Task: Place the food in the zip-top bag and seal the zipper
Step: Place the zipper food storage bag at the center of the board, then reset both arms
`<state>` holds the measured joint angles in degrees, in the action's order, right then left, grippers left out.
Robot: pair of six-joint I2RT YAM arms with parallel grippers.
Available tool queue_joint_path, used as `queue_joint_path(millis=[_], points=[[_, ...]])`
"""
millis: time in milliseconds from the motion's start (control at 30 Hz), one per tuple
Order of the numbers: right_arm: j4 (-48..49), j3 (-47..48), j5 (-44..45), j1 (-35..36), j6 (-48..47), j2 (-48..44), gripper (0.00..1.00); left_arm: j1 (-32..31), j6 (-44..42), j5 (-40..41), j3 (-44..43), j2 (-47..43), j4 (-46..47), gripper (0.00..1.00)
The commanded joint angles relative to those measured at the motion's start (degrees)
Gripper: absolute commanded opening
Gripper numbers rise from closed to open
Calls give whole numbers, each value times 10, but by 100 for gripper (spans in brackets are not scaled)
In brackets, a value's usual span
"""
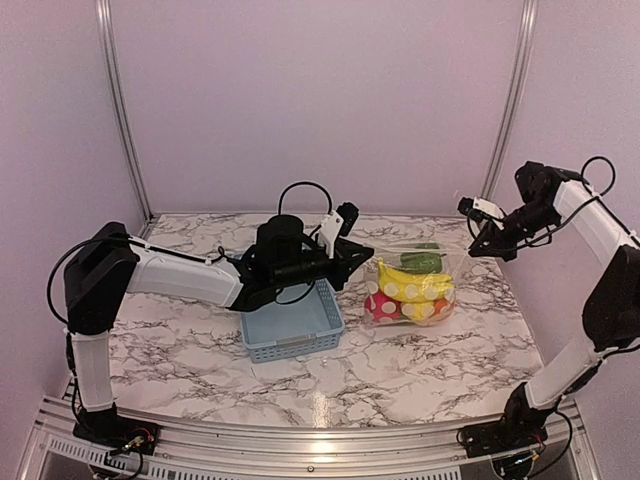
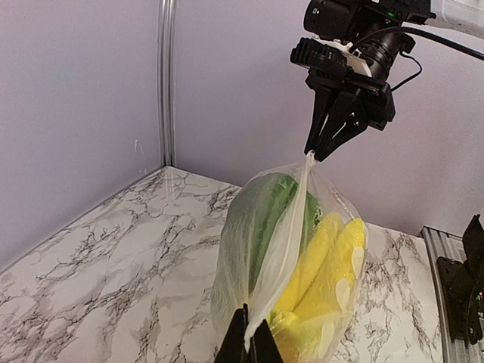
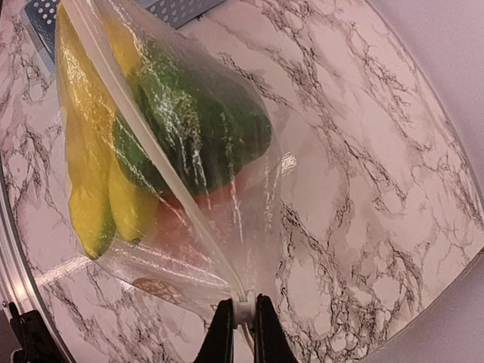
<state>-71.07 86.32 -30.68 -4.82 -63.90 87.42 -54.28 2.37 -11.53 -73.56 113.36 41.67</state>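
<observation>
The toy food is inside the clear, crinkly plastic zip-top bag [image 3: 261, 204]. Through the plastic I can see yellow toy bananas [image 1: 415, 284], a big green piece [image 3: 197, 113] and a red piece with pale dots [image 1: 383, 308]. No food shows in the blue-grey mesh plastic basket [image 1: 292, 347], which sits just beside the bag on the white marble table [image 1: 180, 350]. So I think the putting-in part is done.

The bag hangs between the two arms, near the back right of the table. Its bottom looks like it rests on the table, but I cannot be sure. The narrow pale zipper [image 3: 168, 180] runs along the top edge of the bag from one claw to the other.

The left claw [image 2: 251, 325] is pressed together and pinches one end of the zipper. The right claw [image 3: 242, 302] is pressed together too and pinches the other end, on a little white tab.

The strip looks like one thin flat line, so the zipper may be shut all the way. I cannot tell that for sure. If it is shut, what is left is to let go of the bag.
</observation>
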Motion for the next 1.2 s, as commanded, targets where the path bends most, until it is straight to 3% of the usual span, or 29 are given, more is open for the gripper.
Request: queue_joint_path(millis=[0, 200, 267, 400, 567, 700, 767, 900, 1033, 1167], points=[[35, 48, 109, -46, 11, 17, 3, 34, -4, 36, -47, 25, -8, 0], [66, 124, 69, -46, 49, 37, 3, 42, -16, 76, -133, 63, -5, 0], [80, 122, 58, -46, 50, 30, 3, 44, -20, 87, -143, 66, 5, 5], [138, 32, 50, -42, 45, -10, 3, 45, -17, 87, -135, 76, 13, 14], [157, -117, 48, 2, 34, -61, 5, 45, 48, 13, -84, 77, 9, 16], [96, -176, 24, 41, -5, -120, 18, 42, 75, 1, -4, 16, 29, 20], [19, -161, -9, 46, -42, -141, 35, 40, 73, 18, 21, -24, 11, 25], [-37, -74, -66, 46, -20, -165, 47, 39, 70, 69, 45, -90, -45, 47], [45, -46, -95, 40, 74, -152, 49, 39, 74, 142, 36, -139, -121, 65], [207, -81, -97, 28, 211, -135, 55, 40, 67, 237, 14, -179, -227, 85]])
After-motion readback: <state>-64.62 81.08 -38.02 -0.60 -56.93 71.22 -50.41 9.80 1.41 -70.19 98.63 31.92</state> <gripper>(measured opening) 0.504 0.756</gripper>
